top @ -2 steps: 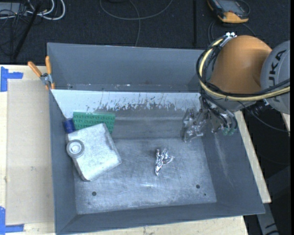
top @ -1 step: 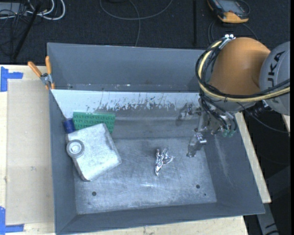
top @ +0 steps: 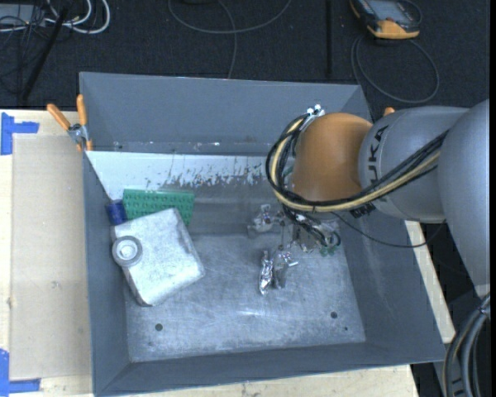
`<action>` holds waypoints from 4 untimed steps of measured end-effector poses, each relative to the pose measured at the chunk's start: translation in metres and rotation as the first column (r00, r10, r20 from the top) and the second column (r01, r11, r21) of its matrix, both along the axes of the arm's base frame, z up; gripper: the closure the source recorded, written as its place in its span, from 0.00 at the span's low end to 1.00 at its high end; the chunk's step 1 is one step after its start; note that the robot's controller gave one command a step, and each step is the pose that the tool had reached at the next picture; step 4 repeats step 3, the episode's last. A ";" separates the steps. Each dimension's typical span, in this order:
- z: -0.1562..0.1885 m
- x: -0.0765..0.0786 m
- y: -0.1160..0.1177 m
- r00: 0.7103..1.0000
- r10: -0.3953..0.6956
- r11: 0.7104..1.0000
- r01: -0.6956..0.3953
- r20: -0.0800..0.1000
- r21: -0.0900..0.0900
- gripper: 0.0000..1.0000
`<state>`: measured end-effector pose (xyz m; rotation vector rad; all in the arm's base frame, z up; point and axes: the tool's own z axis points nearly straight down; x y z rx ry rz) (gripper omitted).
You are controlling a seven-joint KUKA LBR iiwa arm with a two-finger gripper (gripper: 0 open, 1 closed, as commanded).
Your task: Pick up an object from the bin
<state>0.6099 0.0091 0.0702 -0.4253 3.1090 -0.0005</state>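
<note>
My gripper (top: 274,271) hangs low over the bare bin floor right of centre, with nothing seen in it. The nearest loose thing is a white spongy block (top: 164,259) lying to its left, at the left middle of the bin. A small grey ring-shaped roll (top: 127,251) rests on the block's left corner. Behind the block a green studded plate (top: 159,201) leans against the back wall. A small blue piece (top: 116,213) sits at the plate's left end.
The arm with its orange cover and looped cables comes in from the right and hides the bin's right rear part. Bare grey floor stretches along the front of the bin and between the gripper and the white block.
</note>
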 end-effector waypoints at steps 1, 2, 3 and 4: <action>0.005 0.001 0.000 1.000 0.001 1.000 -0.001 0.002 0.000 1.00; 0.029 -0.010 -0.021 0.978 0.207 0.978 -0.207 -0.002 0.000 1.00; 0.177 -0.001 -0.003 0.947 0.322 0.947 -0.322 0.007 -0.003 1.00; 0.177 -0.001 -0.003 0.947 0.322 0.947 -0.322 0.007 -0.003 1.00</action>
